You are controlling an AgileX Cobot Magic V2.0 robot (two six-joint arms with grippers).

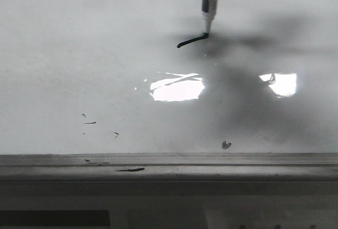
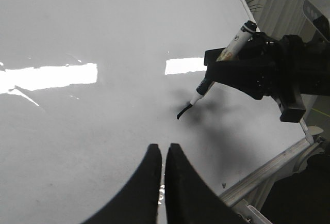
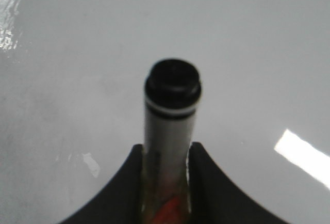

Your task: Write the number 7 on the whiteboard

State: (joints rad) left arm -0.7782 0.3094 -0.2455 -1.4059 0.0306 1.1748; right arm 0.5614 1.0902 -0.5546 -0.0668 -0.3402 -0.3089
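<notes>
The whiteboard (image 1: pixel 79 55) fills the front view, glossy white with a grey rail (image 1: pixel 211 165) along its near edge. A short, slightly curved black bar (image 1: pixel 191 40) is on it, the only drawn part of the number 7; it also shows in the left wrist view (image 2: pixel 184 111). My right gripper (image 3: pixel 166 154) is shut on a white marker (image 3: pixel 170 126) with a black end; the marker tip (image 1: pixel 206 32) touches the bar's right end. My left gripper (image 2: pixel 161 149) is shut and empty, hovering over the board short of the bar.
Small black flecks and dashes (image 1: pixel 90 122) lie low on the board, another mark (image 1: pixel 226 144) near the rail. Bright light reflections (image 1: pixel 176 87) glare on the board. The right arm's dark body (image 2: pixel 268 72) hangs over the board's right side.
</notes>
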